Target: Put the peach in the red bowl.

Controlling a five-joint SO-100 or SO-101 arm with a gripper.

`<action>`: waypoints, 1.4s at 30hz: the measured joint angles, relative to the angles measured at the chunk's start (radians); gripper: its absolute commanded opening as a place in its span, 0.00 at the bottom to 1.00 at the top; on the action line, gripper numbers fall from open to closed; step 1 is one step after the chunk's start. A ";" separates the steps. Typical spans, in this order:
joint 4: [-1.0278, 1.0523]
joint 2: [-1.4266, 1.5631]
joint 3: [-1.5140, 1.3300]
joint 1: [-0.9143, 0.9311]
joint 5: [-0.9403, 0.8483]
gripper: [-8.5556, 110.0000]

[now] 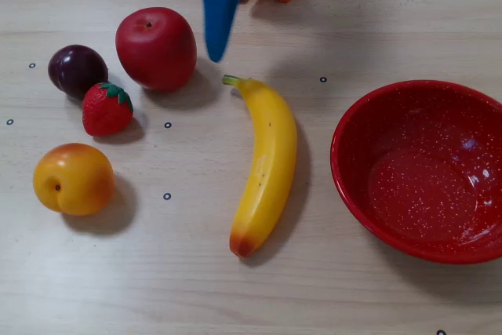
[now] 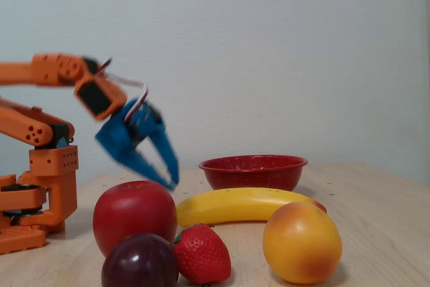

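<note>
The peach [image 1: 73,179] is a round yellow-orange fruit with a reddish blush, lying on the wooden table at the lower left of the overhead view; in the fixed view [image 2: 301,241] it sits at the front right. The red speckled bowl [image 1: 423,186] stands empty at the right; in the fixed view [image 2: 252,173] it is at the back. My blue gripper [image 1: 213,56] hovers above the table beside the apple, far from the peach, tips together and empty. In the fixed view it [image 2: 171,181] points down and to the right.
A red apple [image 1: 156,48], a dark plum [image 1: 77,70] and a strawberry [image 1: 106,109] cluster at the upper left. A banana [image 1: 267,166] lies lengthwise between the peach and the bowl. The orange arm base [image 2: 40,193] stands at the left of the fixed view.
</note>
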State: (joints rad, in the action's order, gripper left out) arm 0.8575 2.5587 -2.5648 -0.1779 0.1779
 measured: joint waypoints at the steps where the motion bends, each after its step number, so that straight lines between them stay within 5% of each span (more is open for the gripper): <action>1: 0.000 -0.046 0.061 -0.017 0.002 0.07; 8: 0.149 -0.433 0.508 -0.110 0.046 0.07; 19: 0.718 -1.276 1.554 -0.244 0.219 0.07; 24: 0.798 -1.517 1.891 -0.308 0.222 0.15; 35: 0.874 -1.712 2.057 -0.353 0.365 0.48; 42: 0.891 -1.792 2.063 -0.348 0.436 0.53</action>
State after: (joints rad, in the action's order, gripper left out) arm 1.7487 0.7670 -0.5016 -0.5262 0.6136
